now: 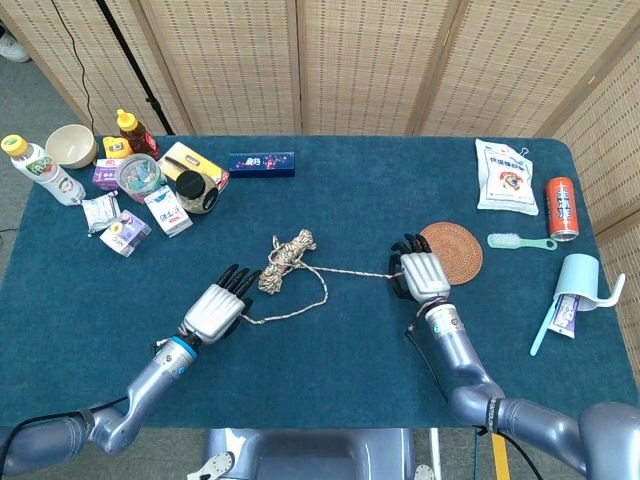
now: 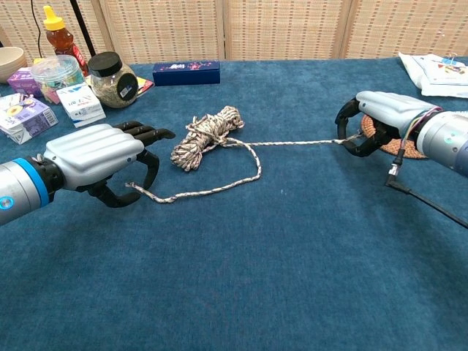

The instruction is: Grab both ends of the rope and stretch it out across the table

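The speckled rope lies on the blue table with its coiled bundle [image 1: 285, 262] [image 2: 206, 135] in the middle. One strand runs straight right into my right hand [image 1: 420, 275] [image 2: 376, 121], which grips that end beside the round coaster. The other strand loops down and left, and its free end [image 2: 133, 188] lies on the cloth. My left hand [image 1: 215, 310] [image 2: 99, 157] sits just over that end, fingers curled around it with the thumb underneath, but the fingers are not closed on it.
Jars [image 2: 111, 79], small boxes and bottles crowd the far left corner. A dark blue box [image 1: 261, 163] lies at the back. A woven coaster [image 1: 455, 250], snack bag [image 1: 505, 176], can [image 1: 562, 208], brush [image 1: 520, 241] and cup [image 1: 580, 285] sit to the right.
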You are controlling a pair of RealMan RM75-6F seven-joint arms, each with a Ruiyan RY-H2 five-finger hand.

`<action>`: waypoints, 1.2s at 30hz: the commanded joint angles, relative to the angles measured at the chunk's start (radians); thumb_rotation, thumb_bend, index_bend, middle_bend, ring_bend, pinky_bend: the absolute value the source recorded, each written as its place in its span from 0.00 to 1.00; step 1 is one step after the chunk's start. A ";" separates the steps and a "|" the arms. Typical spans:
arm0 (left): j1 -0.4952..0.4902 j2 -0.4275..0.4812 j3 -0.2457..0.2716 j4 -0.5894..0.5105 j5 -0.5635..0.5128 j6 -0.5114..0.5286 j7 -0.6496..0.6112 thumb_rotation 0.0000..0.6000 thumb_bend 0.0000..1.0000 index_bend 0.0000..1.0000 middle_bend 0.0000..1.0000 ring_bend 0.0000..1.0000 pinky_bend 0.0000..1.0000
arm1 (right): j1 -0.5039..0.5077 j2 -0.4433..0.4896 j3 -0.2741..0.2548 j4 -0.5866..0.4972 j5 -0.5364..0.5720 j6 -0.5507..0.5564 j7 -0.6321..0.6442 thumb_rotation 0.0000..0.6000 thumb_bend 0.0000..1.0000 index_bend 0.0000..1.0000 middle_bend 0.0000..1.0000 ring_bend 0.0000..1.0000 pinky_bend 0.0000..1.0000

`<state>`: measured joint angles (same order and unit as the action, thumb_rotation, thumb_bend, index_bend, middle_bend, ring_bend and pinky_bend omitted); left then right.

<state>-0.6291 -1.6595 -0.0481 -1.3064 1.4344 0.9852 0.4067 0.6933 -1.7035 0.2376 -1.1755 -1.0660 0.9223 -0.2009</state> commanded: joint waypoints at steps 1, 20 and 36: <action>-0.001 -0.008 -0.001 0.006 -0.002 0.005 0.002 1.00 0.35 0.52 0.00 0.00 0.00 | 0.000 0.000 0.000 0.001 0.000 0.000 0.000 1.00 0.52 0.56 0.23 0.00 0.00; -0.012 -0.043 0.002 0.042 -0.027 -0.007 0.000 1.00 0.35 0.51 0.00 0.00 0.00 | -0.003 0.005 0.003 0.001 0.005 -0.002 0.002 1.00 0.52 0.56 0.23 0.00 0.00; -0.017 -0.058 0.003 0.063 -0.035 -0.010 -0.007 1.00 0.35 0.54 0.00 0.00 0.00 | -0.002 0.005 0.004 0.003 0.009 -0.008 0.000 1.00 0.52 0.56 0.23 0.00 0.00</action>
<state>-0.6464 -1.7175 -0.0448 -1.2437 1.3988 0.9754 0.3998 0.6918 -1.6986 0.2418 -1.1722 -1.0573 0.9144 -0.2009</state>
